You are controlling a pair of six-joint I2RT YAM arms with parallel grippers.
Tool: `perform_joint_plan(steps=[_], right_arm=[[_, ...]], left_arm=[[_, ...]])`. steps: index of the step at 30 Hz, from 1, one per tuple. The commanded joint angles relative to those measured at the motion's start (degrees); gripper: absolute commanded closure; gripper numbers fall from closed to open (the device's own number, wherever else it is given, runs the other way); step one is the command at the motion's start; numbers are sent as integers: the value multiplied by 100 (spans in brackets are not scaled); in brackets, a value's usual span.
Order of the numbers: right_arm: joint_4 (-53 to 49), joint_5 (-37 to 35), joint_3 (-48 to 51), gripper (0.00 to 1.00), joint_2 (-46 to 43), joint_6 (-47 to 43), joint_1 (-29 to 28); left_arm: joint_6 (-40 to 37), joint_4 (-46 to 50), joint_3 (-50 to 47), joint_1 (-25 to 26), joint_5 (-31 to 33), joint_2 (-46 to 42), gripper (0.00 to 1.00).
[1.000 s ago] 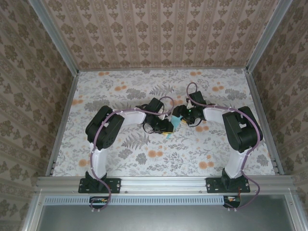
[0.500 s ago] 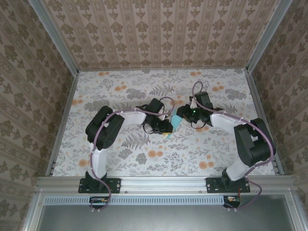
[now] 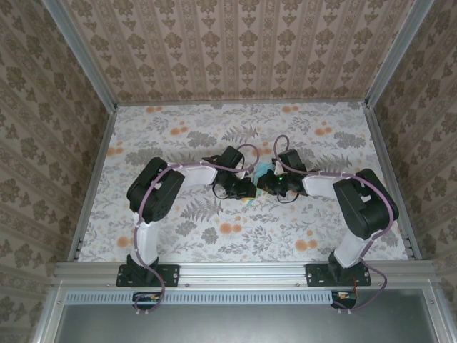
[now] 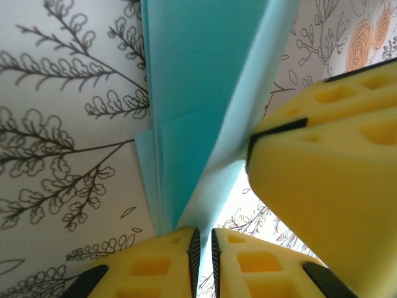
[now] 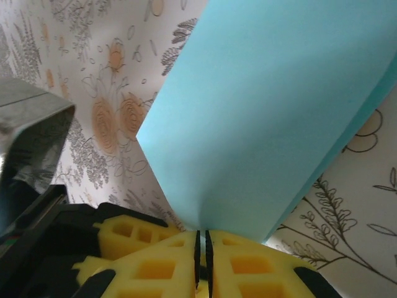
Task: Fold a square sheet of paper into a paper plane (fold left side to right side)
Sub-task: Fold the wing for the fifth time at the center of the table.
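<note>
Square sheet of paper (image 3: 265, 169): located at the middle of the floral table (image 3: 178, 128), between the two grippers, which meet tip to tip.

Left gripper (image 4: 202, 245): jaws pressed together, pinching the narrow near end of the sheet.

Right gripper (image 5: 201, 245): jaws likewise closed, with a broad flap rising out of the slit between them.

Condition: the left wrist view shows several overlapping layers and straight creases, so folding is judged well begun.

Outstanding: the flap in the right gripper stands up rather than lying flat, and no finished pointed dart can be confirmed.

Judgement: task partway; the fold in hand is yet to be laid over and pressed.
</note>
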State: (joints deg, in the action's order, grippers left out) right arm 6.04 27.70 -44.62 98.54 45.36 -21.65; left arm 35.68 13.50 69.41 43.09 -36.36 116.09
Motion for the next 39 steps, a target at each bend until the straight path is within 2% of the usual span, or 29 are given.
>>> perform_joint_plan(steps=[1,24,39], right_arm=[[-50,-76,-118,87,149,-147,-15],[-427,-419,-563,88,617,-712,261],[-569,-310,-1008,88,941,-928,578]], left_arm=[[-173,779,-221,68,367,120,82],[-194,836,-260,71,359,156,84],[-224,866,-286,77,333,194,85]])
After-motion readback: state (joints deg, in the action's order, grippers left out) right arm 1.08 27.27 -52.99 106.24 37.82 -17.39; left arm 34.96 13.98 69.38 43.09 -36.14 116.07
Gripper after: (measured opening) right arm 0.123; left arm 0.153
